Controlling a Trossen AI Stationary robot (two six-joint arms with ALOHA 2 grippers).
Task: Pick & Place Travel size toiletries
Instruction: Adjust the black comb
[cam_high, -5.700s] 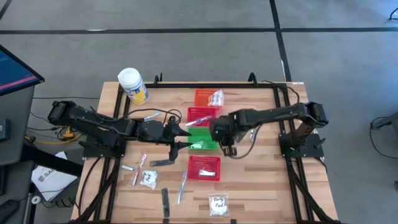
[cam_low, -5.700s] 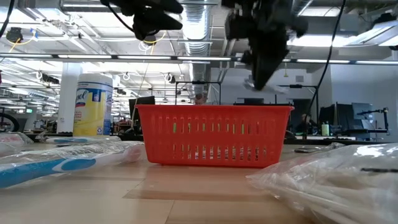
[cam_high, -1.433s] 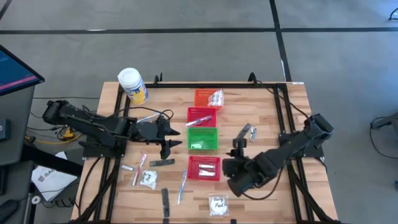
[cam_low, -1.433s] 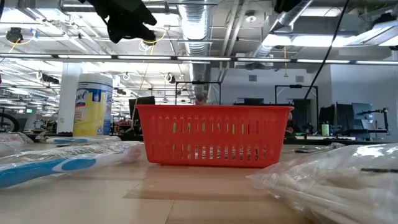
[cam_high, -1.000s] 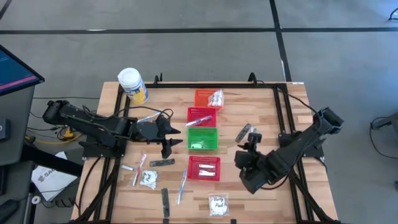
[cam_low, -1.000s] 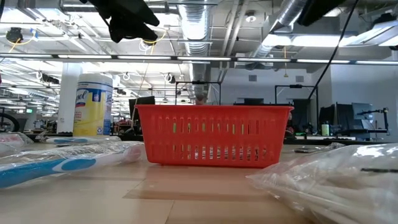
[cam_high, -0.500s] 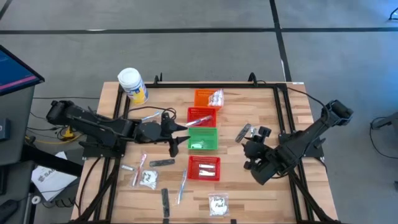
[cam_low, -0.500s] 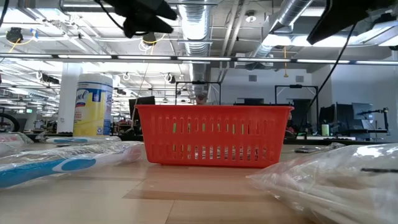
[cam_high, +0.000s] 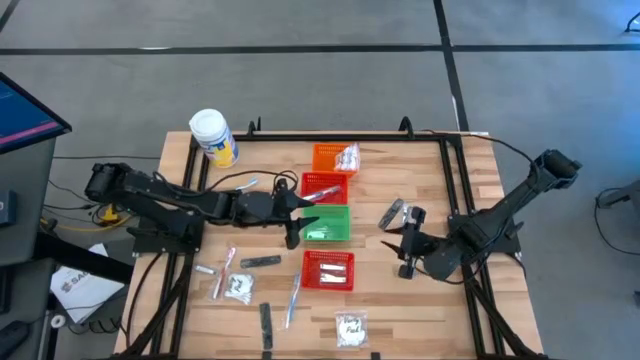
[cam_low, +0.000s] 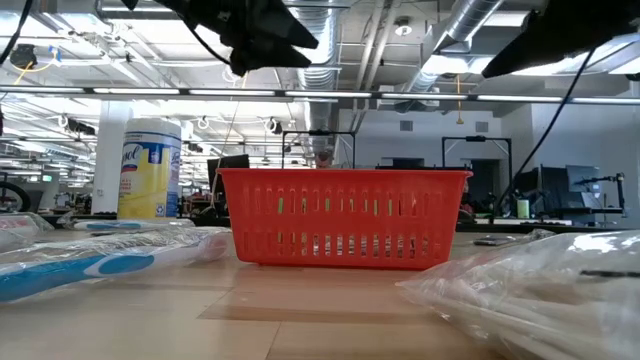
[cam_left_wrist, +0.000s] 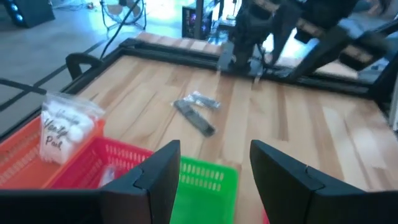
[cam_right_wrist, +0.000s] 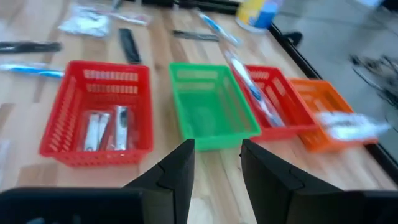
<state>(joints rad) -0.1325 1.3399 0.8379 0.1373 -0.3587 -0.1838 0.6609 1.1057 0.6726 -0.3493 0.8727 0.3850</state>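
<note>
Both grippers are open and empty. My left gripper (cam_high: 293, 218) (cam_left_wrist: 214, 149) hovers over the left rims of the green basket (cam_high: 327, 223) and the middle red basket (cam_high: 324, 186). My right gripper (cam_high: 403, 244) (cam_right_wrist: 216, 146) hangs right of the baskets, pointing at them. Toiletries lie flat on the table: a dark strip beside a silvery piece (cam_high: 394, 212) (cam_left_wrist: 196, 115), a sachet (cam_high: 350, 328), a toothbrush (cam_high: 294, 298), dark strips (cam_high: 266, 325) (cam_high: 260, 261) and another sachet (cam_high: 237, 288). Silvery tubes (cam_right_wrist: 106, 129) lie in the near red basket (cam_high: 328, 269).
The orange basket (cam_high: 331, 157) holds a sachet (cam_left_wrist: 62, 127), and a toothbrush (cam_right_wrist: 252, 87) lies in the middle red basket. A white jar with a yellow label (cam_high: 213, 137) stands at the far left corner. Black frame rails (cam_high: 455, 180) run along the table's sides.
My right gripper has drawn back from the baskets toward the table's right side, and its arm has swung out to the right. My left gripper has moved right, from beside the baskets to over their left rims. Another silvery tube now lies in the near red basket.
</note>
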